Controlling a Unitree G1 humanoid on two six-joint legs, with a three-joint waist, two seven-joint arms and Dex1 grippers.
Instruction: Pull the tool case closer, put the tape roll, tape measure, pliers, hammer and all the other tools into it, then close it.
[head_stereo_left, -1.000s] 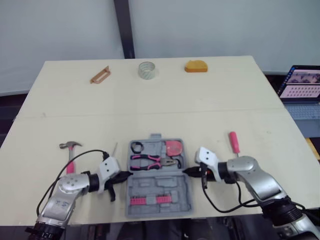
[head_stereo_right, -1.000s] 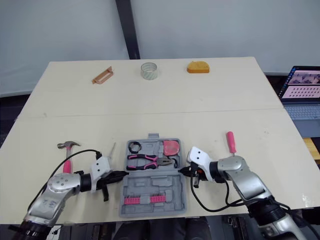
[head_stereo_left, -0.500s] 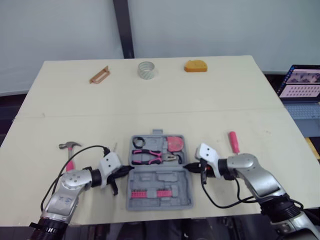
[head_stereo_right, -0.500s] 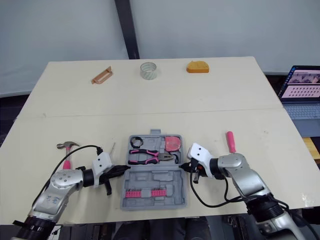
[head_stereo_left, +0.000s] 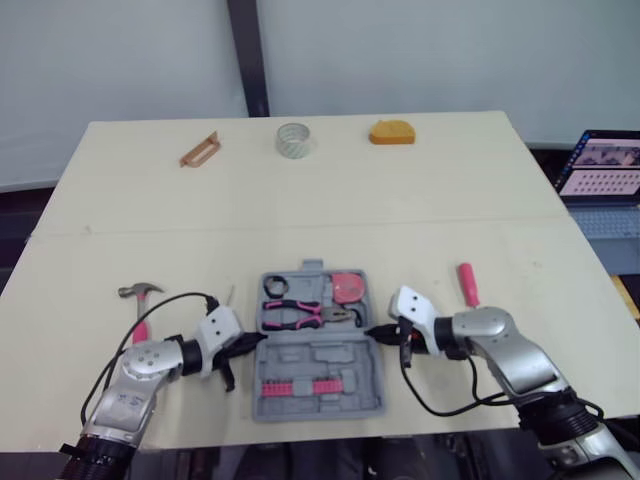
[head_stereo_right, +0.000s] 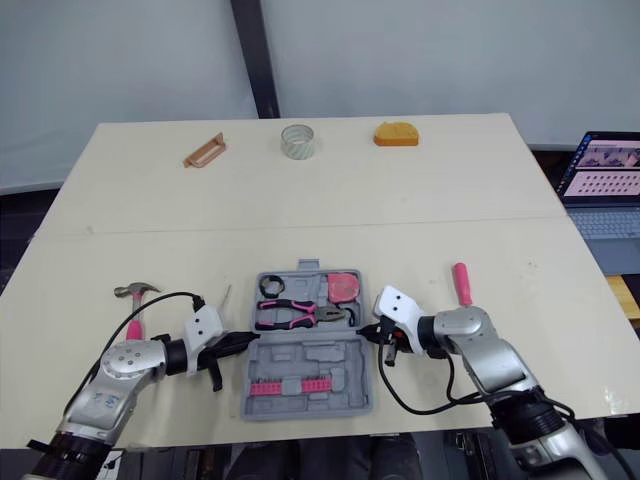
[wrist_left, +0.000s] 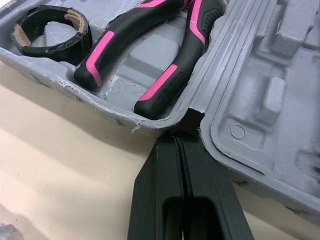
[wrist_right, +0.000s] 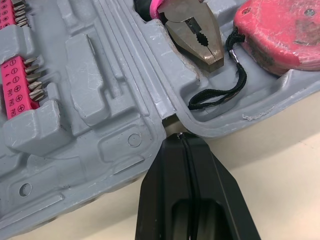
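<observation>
The grey tool case (head_stereo_left: 330, 360) lies open near the table's front edge. It holds pink-handled pliers (wrist_left: 150, 55), a black tape roll (wrist_left: 50, 32), a pink tape measure (wrist_right: 280, 30) and a row of pink bits (wrist_right: 20, 70). My left gripper (head_stereo_left: 260, 341) is shut, its tips against the hinge notch on the case's left side. My right gripper (head_stereo_left: 371, 333) is shut too, tips at the hinge notch on the right side. A hammer (head_stereo_left: 140, 298) lies left of the case and a pink screwdriver (head_stereo_left: 467, 283) right of it.
Along the table's far edge lie an orange-brown tool (head_stereo_left: 199, 150), a clear tape roll (head_stereo_left: 294, 139) and an orange-yellow sponge-like block (head_stereo_left: 391, 132). A thin small tool (head_stereo_left: 230, 296) rests by the hammer. A laptop (head_stereo_left: 603, 165) stands off the table's right side.
From one second ago to half a second ago, the case and both grippers shifted slightly away from the front edge and the case straightened. Nothing has moved since.
</observation>
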